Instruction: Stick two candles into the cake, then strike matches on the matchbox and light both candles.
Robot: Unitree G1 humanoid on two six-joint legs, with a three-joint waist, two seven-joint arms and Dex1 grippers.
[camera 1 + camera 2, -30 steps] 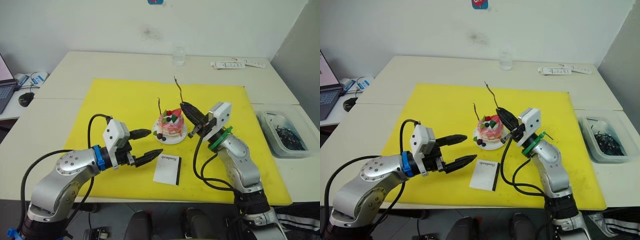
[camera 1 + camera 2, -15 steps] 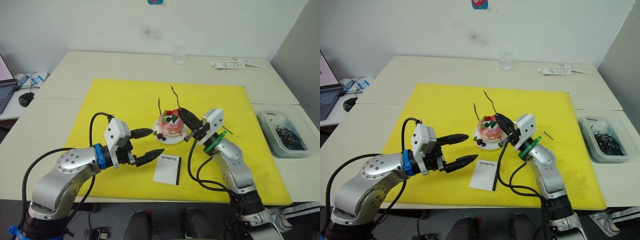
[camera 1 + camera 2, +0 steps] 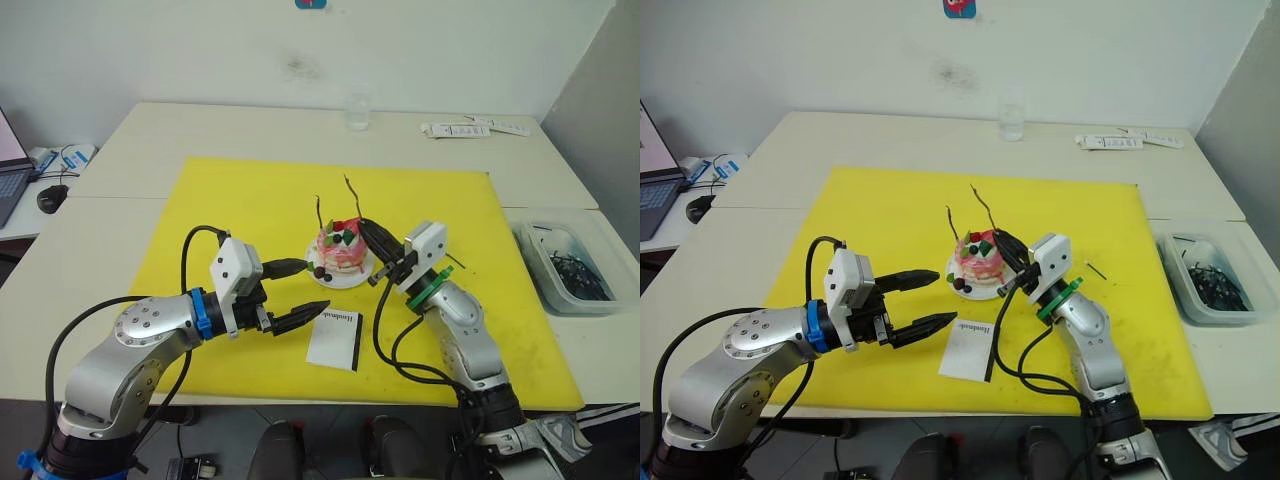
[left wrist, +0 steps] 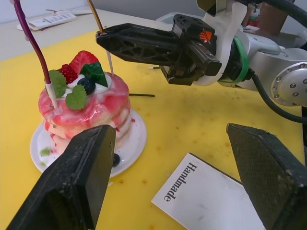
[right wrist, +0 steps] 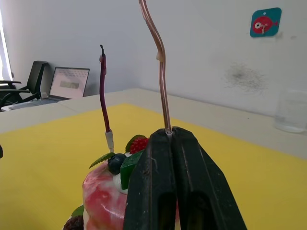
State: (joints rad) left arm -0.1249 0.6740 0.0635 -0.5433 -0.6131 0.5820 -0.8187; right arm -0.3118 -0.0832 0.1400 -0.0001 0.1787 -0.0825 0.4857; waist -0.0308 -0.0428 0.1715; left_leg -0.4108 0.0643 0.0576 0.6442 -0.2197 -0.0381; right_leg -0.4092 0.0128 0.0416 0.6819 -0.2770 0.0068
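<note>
The pink cake (image 3: 340, 250) sits on its white plate (image 3: 352, 280) at the middle of the yellow mat. One dark wavy candle (image 3: 319, 211) stands upright in the cake's left side. My right gripper (image 3: 368, 229) is shut on the second candle (image 3: 352, 197), holding it upright at the cake's right side. Its lower end (image 4: 109, 61) reaches down beside the strawberry. My left gripper (image 3: 312, 287) is open, low over the mat just left of the white matchbox (image 3: 335, 340). A short dark match (image 3: 455, 262) lies on the mat behind the right wrist.
A clear bin (image 3: 563, 262) with dark bits stands off the mat at the right. A glass (image 3: 357, 111) and white packets (image 3: 475, 128) are at the table's back. A laptop and mouse (image 3: 50, 196) sit far left.
My right gripper has come down a little with the candle, staying at the cake's right side. The left gripper has edged slightly toward the matchbox.
</note>
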